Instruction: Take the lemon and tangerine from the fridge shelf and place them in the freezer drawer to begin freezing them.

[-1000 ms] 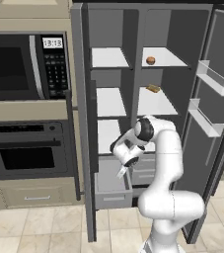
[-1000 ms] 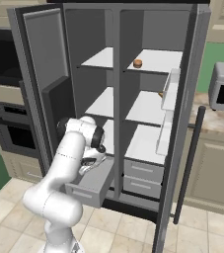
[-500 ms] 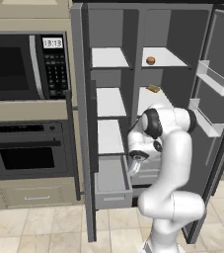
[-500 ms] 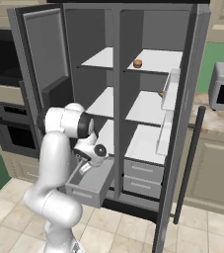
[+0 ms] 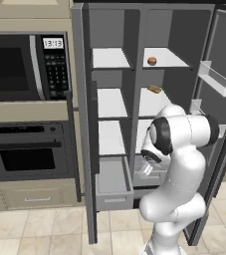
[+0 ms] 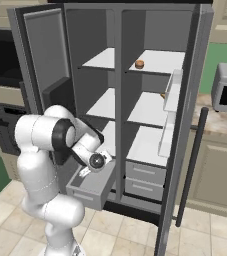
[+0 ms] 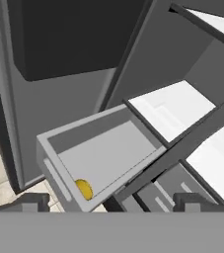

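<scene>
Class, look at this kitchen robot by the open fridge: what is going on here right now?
The lemon already lies in the pulled-out freezer drawer, near its front wall. The gripper hangs open and empty in front of the drawer. The tangerine sits on the top fridge shelf, not yet taken. A tan-brown food item rests on the shelf below. So one fruit is placed and one is left.

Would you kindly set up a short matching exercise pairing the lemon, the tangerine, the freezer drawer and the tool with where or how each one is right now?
Things:
1. lemon
2. tangerine
3. freezer drawer
4. tool

States:
A. on the top fridge shelf
B. pulled out
C. open, empty
D. lying in the drawer near its front wall

Pairs: 1-D, 2-A, 3-B, 4-C
</scene>
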### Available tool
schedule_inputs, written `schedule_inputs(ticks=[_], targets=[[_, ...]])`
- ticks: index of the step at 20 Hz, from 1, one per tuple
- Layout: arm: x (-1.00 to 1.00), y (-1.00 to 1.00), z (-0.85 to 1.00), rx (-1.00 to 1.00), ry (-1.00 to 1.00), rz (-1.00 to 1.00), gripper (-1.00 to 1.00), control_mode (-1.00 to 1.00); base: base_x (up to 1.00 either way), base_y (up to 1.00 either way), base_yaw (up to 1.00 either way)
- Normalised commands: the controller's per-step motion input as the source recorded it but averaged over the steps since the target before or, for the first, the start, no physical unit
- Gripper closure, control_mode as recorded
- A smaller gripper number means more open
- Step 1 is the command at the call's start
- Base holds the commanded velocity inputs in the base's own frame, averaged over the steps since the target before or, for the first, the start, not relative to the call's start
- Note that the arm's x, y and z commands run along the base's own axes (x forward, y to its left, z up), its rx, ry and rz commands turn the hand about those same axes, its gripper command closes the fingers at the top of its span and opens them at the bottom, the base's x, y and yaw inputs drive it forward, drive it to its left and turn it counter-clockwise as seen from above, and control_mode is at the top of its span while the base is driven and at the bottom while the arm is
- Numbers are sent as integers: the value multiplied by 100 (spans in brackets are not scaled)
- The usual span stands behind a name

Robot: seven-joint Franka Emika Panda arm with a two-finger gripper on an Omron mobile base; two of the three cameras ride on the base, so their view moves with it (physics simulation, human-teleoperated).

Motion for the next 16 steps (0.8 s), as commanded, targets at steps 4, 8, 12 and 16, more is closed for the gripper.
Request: schedule_inputs(ticks=[4, 8, 12, 16], targets=[[5, -60, 100, 1, 1, -2, -100, -100, 0, 0, 0], [22, -64, 100, 3, 3, -1, -100, -100, 0, 0, 0], [28, -57, 100, 5, 5, 0, -100, -100, 0, 0, 0], [8, -32, 100, 8, 13, -7, -100, -100, 0, 0, 0]])
